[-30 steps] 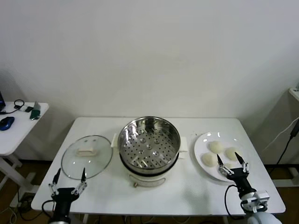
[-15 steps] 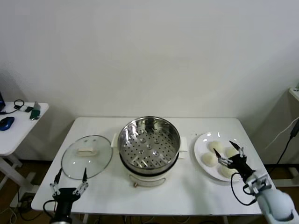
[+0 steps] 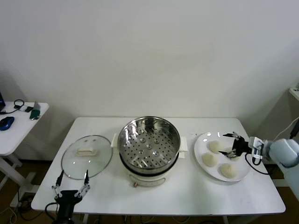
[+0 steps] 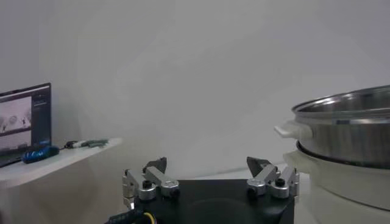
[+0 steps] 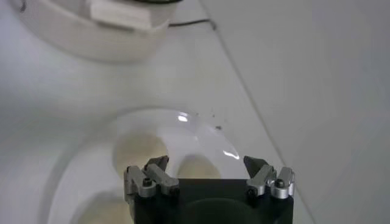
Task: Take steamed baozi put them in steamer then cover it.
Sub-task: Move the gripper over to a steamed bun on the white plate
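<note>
- The right gripper [image 3: 232,144] is being seen at the right of the head view, reaching in from the right edge of the frame over the white plate [image 3: 201,148]; a second ago it was lower in the frame, at the plate's near edge, with the arm coming up from the bottom.
- Its jaws are being held wide apart, and nothing is being carried between them.
- In the right wrist view the right gripper [image 5: 207,176] is being shown just above the plate [image 5: 91,158], with pale buns lying ahead of the open jaws.
- Four steamed baozi [image 3: 215,146] are being kept on the plate, at the centre right of the head view; none is being lifted yet, and the right-hand bun is being partly hidden by the gripper.
- The steamer [image 3: 148,140] is being left open at the centre of the desk [image 3: 187,191], its perforated tray bare, so the loading is being judged as not yet begun.
- The glass lid [image 3: 87,156] is being left flat on the desk at the left of the steamer, with its cream handle up.
- The left gripper [image 3: 70,184] is being held at the lower left of the head view, just in front of the lid, jaws wide and empty; it is being shifted only slightly lower than a second ago.
- The change is being read as the approach to the first bun: a closing of the jaws around one baozi is likely being prepared.
</note>
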Controlling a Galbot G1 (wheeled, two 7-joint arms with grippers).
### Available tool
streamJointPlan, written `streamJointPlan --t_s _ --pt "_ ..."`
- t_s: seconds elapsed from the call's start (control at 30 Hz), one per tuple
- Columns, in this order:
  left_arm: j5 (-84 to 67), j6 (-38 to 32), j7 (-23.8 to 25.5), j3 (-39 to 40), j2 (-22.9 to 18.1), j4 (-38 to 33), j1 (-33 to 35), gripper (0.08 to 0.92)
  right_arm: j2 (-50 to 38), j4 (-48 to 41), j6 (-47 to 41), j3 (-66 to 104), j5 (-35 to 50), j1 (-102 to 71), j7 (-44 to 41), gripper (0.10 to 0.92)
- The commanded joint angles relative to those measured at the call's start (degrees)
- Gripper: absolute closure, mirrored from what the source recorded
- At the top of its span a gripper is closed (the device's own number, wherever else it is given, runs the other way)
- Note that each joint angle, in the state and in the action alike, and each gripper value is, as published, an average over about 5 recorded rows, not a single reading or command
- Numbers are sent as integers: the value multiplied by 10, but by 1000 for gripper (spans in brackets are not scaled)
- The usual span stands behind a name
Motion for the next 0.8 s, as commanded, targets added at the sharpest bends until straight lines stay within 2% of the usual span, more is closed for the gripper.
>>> streamJointPlan --t_s 0.03,0.37,0.8 --pt "-2 3 -5 -2 0 4 -5 177 -10 -139 15 -338 -63 316 -108 203" --pt "-4 22 -10 -10 2 6 -17 177 125 -291 44 -395 -92 356 -122 203" --pt "-1 37 -12 -13 3 8 -30 177 208 -384 57 -381 -105 337 -114 203"
